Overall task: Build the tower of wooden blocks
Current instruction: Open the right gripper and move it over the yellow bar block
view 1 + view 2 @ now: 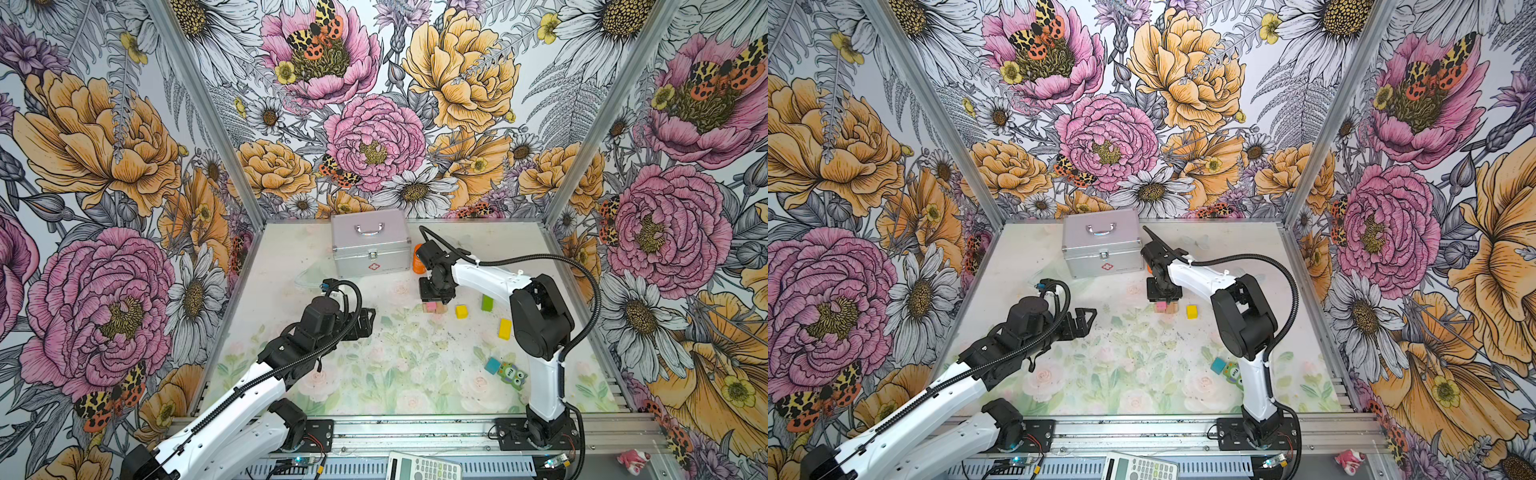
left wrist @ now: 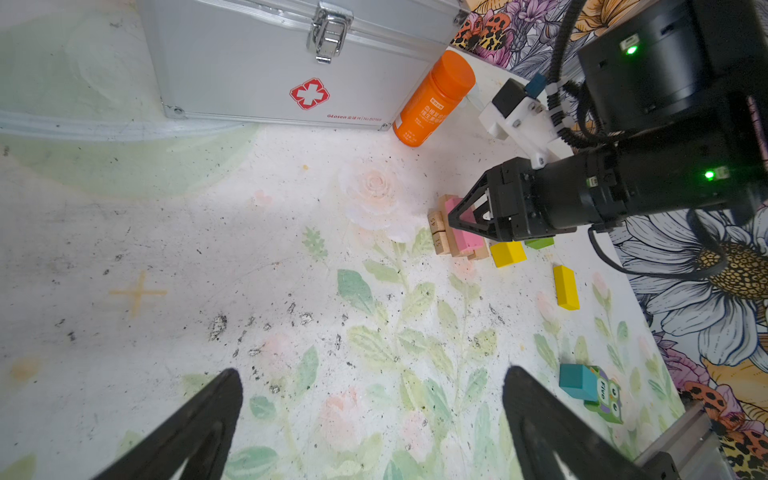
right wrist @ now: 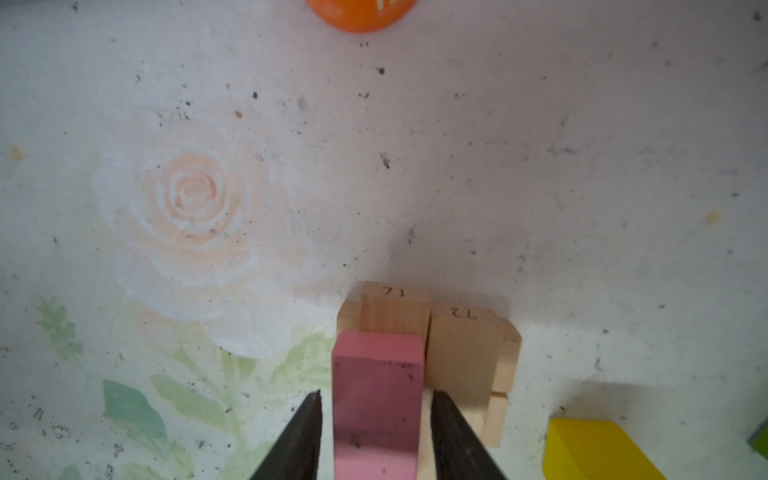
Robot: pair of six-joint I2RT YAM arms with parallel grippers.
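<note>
Right wrist view: right gripper (image 3: 376,395) astride pink plank (image 3: 377,374), jaws slightly apart, narrow gap each side.
Pink plank lies atop tan planks (image 3: 457,357); yellow cube (image 3: 590,451) just beside; bottle (image 3: 360,12) beyond. Left gripper (image 2: 372,370) spread wide above mat (image 2: 166,249), well apart from the planks.

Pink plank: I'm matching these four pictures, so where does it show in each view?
In a top view: pink plank on the tan planks, left of the yellow cube.
In a top view: pink plank, left of the yellow cube.
Left wrist: between the numbered tan planks and the yellow cube, at.
Right wrist: lying on the tan planks, close to the lens.
Shared landmark: the yellow cube, in all four.
</note>
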